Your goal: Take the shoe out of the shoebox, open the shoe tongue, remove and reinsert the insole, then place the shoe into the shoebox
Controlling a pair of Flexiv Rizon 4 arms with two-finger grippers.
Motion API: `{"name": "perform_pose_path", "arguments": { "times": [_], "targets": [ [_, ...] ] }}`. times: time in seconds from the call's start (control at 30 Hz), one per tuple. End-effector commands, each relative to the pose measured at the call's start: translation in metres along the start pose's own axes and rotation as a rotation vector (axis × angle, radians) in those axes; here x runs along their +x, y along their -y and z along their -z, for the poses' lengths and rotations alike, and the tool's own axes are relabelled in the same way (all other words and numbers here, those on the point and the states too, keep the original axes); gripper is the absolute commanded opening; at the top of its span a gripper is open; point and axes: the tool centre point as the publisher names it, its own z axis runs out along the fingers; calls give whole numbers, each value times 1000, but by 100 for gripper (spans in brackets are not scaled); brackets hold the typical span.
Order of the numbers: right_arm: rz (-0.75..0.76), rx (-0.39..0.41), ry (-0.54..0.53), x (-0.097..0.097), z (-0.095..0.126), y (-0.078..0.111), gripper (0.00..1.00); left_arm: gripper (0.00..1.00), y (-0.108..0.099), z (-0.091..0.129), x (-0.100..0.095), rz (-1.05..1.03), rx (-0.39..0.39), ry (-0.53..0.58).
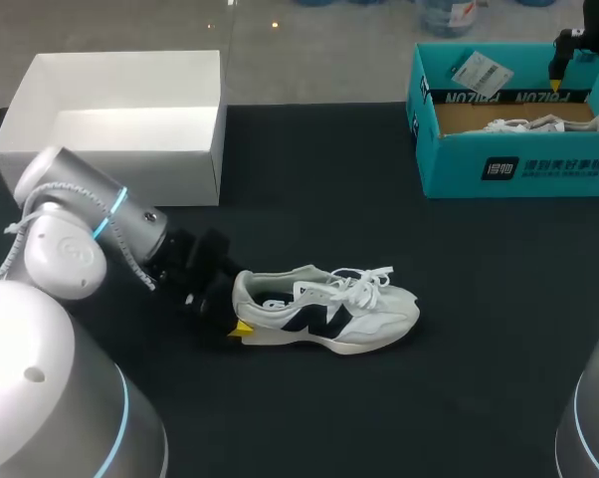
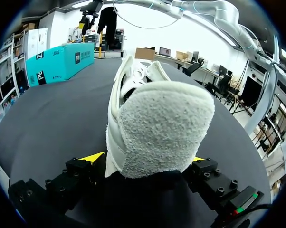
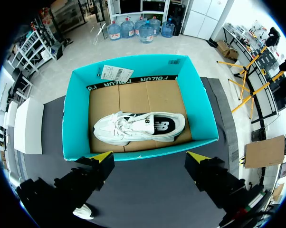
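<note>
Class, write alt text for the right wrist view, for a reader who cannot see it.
A white sneaker lies inside an open teal shoebox on a cardboard liner. The right gripper hangs open above the box's near wall.

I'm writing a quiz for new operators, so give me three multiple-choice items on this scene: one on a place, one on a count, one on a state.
1. The left gripper sits at which part of the loose shoe? A heel; B toe; C laces.
2. How many shoes show? A one; B two; C three.
3. The right gripper is: A open and empty; B shut on a shoe; C shut on a lace.

Answers:
1 A: the wrist view looks straight onto the heel.
2 B: one lies on the table, and a second shoe lies in the teal shoebox.
3 A: its tips stand wide apart with nothing between them.
</note>
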Motion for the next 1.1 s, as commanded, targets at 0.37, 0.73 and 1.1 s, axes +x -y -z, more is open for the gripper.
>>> {"name": "perform_pose_path", "arguments": {
  "times": [0.37, 0.73, 1.1],
  "targets": [
    [0, -1, 0, 0, 0, 0, 100, 0, -2, 0, -4, -11, -5, -9],
    [0, -1, 0, 0, 0, 0, 100, 0, -3, 4, -1, -15, -5, -14],
    [0, -1, 0, 0, 0, 0, 100, 0, -3, 4, -1, -15, -5, -14]
  ]
}}
